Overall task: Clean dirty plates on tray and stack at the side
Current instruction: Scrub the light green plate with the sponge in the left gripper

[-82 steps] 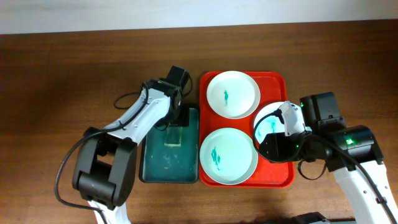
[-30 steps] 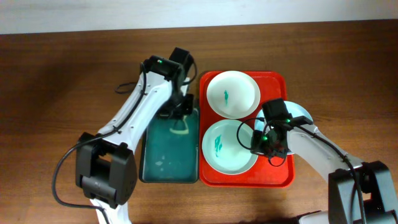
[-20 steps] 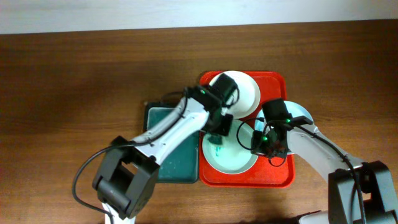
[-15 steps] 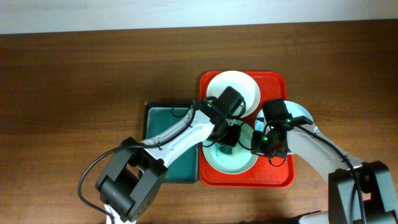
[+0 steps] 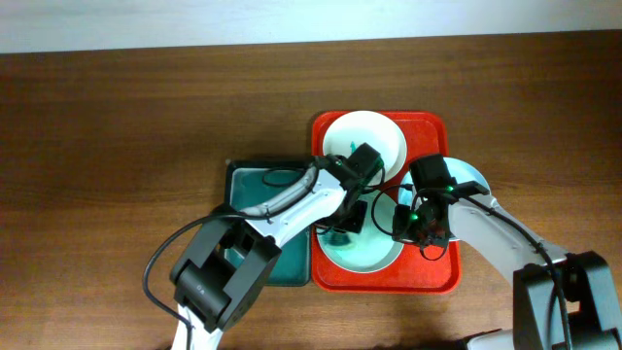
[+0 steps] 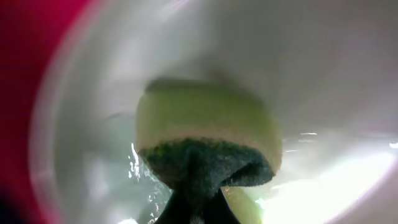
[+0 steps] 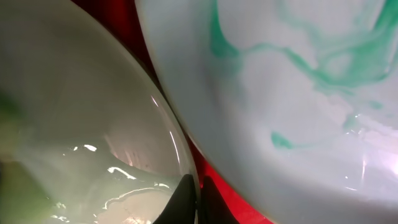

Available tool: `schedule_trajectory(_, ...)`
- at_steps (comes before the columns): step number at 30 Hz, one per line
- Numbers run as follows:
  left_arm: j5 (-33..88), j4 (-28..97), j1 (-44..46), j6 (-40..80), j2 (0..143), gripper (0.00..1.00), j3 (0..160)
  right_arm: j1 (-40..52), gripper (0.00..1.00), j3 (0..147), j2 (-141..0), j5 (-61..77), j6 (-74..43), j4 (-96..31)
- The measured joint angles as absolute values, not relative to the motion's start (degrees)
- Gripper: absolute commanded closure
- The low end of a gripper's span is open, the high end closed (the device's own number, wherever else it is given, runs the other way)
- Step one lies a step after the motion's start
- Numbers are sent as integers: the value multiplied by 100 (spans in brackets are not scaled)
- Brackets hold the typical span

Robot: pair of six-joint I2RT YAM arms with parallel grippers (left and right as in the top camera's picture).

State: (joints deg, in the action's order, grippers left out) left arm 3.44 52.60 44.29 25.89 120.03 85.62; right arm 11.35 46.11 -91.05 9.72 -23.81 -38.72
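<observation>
On the near-left part of the flat red plastic tray (image 5: 428,277) sits a round pale-mint shallow plate (image 5: 367,255). Left gripper (image 6: 194,202) is clamped tight on a yellow-green sponge (image 6: 208,134) that presses into this plate. Right gripper (image 7: 198,198) is pinched closed on the plate's right rim.

left arm (image 5: 296,199): white link shells running between black joint housings, black cable looping off chunky black base. right arm (image 5: 491,233): same white-on-black build, green LED (image 5: 413,219) glowing at black wrist block, thin black cable curling beside it. right fingertips (image 7: 185,199) showing dark, tapering.
</observation>
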Motion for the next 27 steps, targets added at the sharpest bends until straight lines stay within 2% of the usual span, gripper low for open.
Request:
schedule_trajectory(3, -163, 5317, 4434, 2626, 12040, 100, 8624, 1135, 96, 4611, -9105, 978, -2381, -3879)
schedule_trajectory(7, -198, 5151, 4438, 2633, 12049, 100, 8632, 1135, 96, 4611, -9105, 987, -2383, -3913)
schedule_trajectory(14, 1546, 4431, 4338, 2051, 12147, 100, 8632, 1135, 96, 4611, -9102, 921, -2379, -3955)
schedule_trajectory(19, 1905, 4501, 4338, 1946, 12180, 100, 8635, 1135, 96, 4611, -9102, 919, -2379, -3962)
schedule_trajectory(22, 1719, 4978, 4346, 1944, 12180, 100, 8656, 1135, 96, 4611, -9102, 956, -2375, -3979)
schedule_trajectory(27, 585, 5854, 4418, 2418, 12180, 100, 8777, 1151, 96, 4611, -9102, 1015, -2375, -3979)
